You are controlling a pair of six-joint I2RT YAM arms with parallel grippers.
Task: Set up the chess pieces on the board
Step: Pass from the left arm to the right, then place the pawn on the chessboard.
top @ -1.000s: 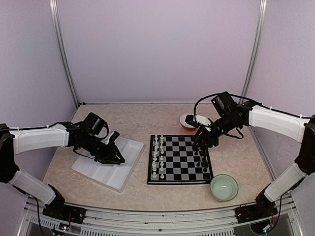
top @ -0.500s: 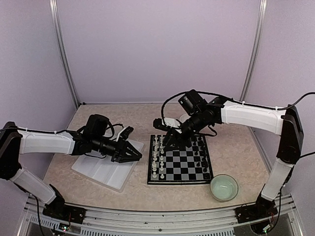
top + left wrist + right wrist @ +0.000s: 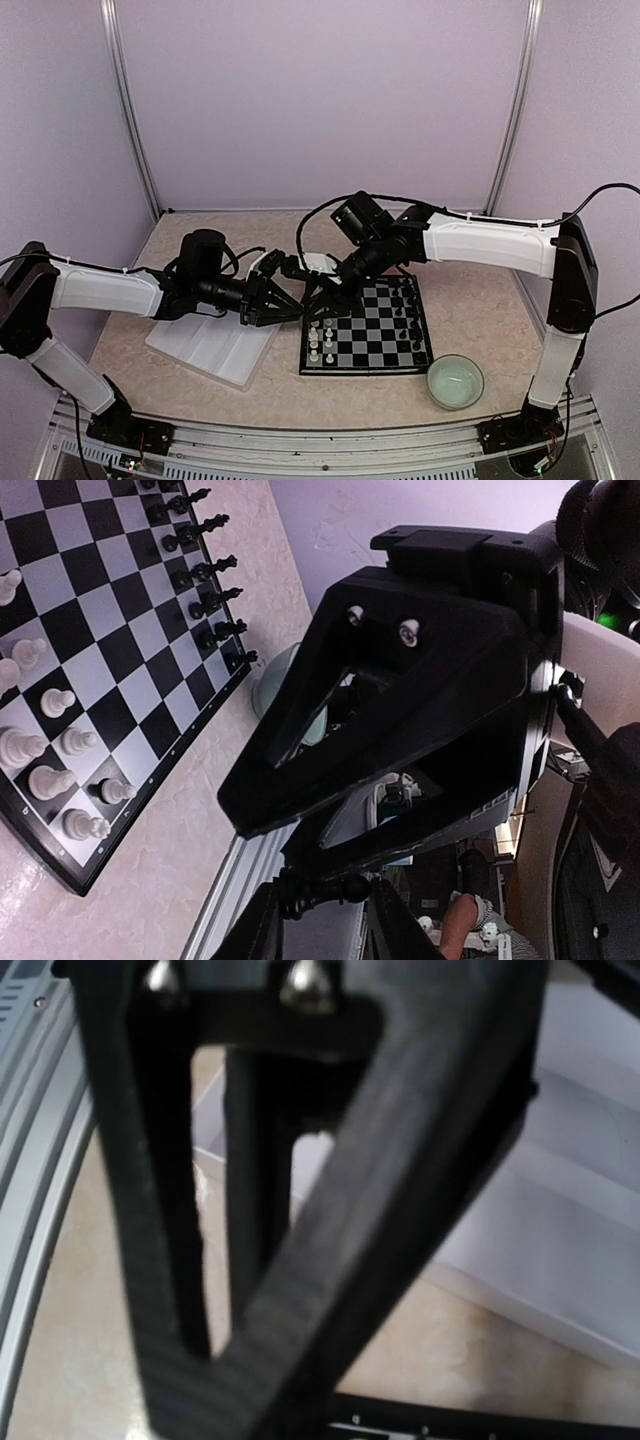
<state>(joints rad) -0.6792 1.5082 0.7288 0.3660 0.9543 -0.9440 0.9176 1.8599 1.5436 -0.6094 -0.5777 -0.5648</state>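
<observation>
Meeting tip to tip just off the left edge of the board (image 3: 375, 340), the left gripper (image 3: 290, 303) and right gripper (image 3: 318, 292) almost touch in mid-air; reads as a handover, since the left arm sits on the white tray (image 3: 215, 350) side while the dark ranks stand on the board's right, within easier reach of the right arm; left wrist view shows a black figure (image 3: 322, 890) lying crosswise between the left fingertips, pinched end to end at a narrow setting, clear of the table; the right gripper fills that view just above the figure, but whether its jaws are around it, or how wide they stand, cannot be told; right wrist view is blurred dark framework, no help; white pieces (image 3: 316, 325) stand in two files along the board's left side, black pieces (image 3: 410, 318) in files on its right, centre squares bare; judgement: setup well advanced, this figure among the last to be seated; risk: a tiny figure held by its ends may twist or drop as the grip changes over; surface: beige mottled table (image 3: 490, 310), green bowl (image 3: 455, 382) near the board's near-right corner, metal rail (image 3: 300, 437) along the front; room: plain lilac walls, aluminium posts (image 3: 128, 110) in the back corners.
</observation>
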